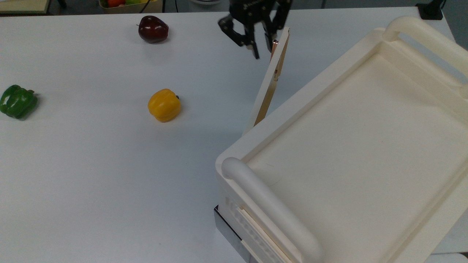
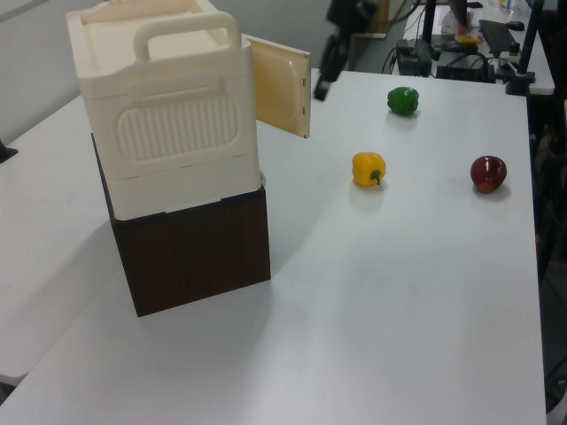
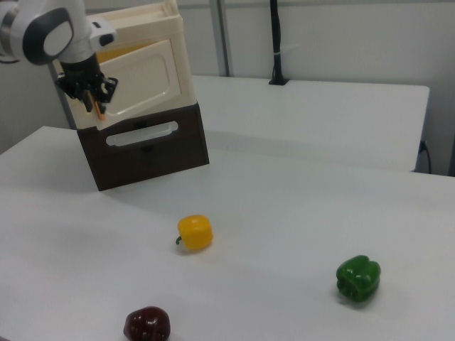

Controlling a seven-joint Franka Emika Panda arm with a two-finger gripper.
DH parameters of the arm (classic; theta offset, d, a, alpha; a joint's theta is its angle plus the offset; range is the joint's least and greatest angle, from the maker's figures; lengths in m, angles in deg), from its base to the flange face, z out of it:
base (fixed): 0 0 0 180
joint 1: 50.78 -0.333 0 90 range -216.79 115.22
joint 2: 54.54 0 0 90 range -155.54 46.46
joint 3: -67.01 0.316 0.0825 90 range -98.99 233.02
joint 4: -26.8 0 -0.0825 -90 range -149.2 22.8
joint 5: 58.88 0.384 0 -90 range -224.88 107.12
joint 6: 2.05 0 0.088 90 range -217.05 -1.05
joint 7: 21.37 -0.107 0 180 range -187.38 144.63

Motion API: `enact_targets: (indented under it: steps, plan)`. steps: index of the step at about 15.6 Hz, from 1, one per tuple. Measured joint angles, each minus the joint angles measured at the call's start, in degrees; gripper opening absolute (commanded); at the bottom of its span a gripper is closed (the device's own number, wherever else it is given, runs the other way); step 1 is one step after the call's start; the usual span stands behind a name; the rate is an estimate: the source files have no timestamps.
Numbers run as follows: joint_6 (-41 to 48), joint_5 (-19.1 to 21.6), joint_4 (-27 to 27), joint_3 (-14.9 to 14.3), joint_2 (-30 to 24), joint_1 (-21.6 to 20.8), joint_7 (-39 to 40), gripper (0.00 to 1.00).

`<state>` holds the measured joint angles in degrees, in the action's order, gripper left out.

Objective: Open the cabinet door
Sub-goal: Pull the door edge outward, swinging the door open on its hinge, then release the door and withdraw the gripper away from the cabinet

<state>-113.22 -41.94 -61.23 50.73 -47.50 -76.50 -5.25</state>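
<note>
Robotics lab, white worktables (image 3: 341,106), cabled equipment (image 2: 461,44) behind

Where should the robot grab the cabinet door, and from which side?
Best by the slim copper handle near the free edge of the cabinet door. That bar is thin enough for two fingers, and it sits far from the hinge, so pulling there probably swings the panel easily. The door stands ajar, so the gripper should come from the open table side, the top view's left.
</note>
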Motion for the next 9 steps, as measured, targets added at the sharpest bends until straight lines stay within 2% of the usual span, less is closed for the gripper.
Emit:
enact_targets:
  steps: [3, 5, 7, 9]
  plan:
    - [10.84, -0.19, 0.06, -7.39, -3.18, 0.49, 0.0, 1.0]
    - [13.71, -0.36, 0.0, -11.42, -3.74, 1.04, 0.0, 1.0]
    - [15.47, -1.91, -0.12, -14.12, -3.52, 1.91, 0.0, 1.0]
    - [17.03, -4.78, -0.16, -15.06, -3.31, 3.13, 0.0, 1.0]
